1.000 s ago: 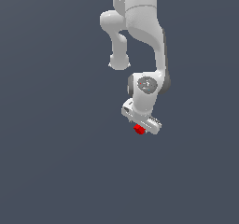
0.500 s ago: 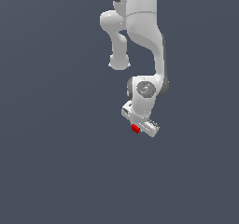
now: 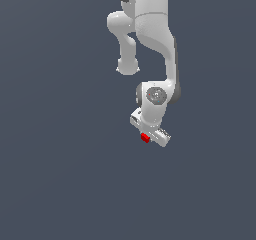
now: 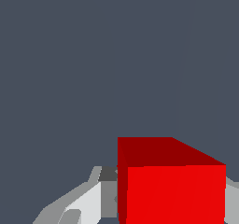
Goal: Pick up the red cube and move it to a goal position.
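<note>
The red cube (image 3: 145, 138) is tiny and bright red. It sits just under the white gripper (image 3: 148, 137) at the end of the arm in the exterior view, held between the fingers. In the wrist view the red cube (image 4: 170, 183) fills the near part of the picture, with a grey-white finger (image 4: 88, 202) on one side and a sliver of the other finger at the far edge. The gripper is shut on the cube. No goal marker shows in either view.
The white arm (image 3: 150, 44) hangs down from the top of the exterior view. A plain dark grey-blue surface (image 3: 60, 174) lies all around, with nothing else on it.
The gripper with the red cube has drifted slightly toward the exterior view's left and a little downward. The cube stays in its grasp.
</note>
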Motion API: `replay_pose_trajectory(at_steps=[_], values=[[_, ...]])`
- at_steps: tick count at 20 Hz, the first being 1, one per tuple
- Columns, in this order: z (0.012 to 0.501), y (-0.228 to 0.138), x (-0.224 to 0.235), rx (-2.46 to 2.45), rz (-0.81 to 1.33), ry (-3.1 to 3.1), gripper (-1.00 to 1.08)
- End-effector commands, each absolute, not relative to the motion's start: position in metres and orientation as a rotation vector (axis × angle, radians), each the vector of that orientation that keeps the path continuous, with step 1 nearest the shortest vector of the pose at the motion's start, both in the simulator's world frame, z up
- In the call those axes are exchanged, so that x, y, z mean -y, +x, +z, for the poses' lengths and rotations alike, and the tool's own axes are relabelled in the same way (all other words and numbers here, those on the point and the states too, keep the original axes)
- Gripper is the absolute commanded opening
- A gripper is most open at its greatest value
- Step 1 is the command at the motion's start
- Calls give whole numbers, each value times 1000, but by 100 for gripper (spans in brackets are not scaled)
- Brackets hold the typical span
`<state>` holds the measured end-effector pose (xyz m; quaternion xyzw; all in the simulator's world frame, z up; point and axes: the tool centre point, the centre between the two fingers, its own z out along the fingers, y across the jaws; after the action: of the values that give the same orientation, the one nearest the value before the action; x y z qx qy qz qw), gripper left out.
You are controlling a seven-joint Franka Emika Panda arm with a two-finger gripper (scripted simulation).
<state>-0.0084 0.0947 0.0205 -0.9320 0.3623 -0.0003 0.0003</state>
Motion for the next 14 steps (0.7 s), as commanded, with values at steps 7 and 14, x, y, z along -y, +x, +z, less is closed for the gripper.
replay_pose_trajectory(at_steps=[7,14], values=[[40,-2,-67,-1138,-1,-2927,-100],[84,13,-3,-1139,-1,-2927,-100]])
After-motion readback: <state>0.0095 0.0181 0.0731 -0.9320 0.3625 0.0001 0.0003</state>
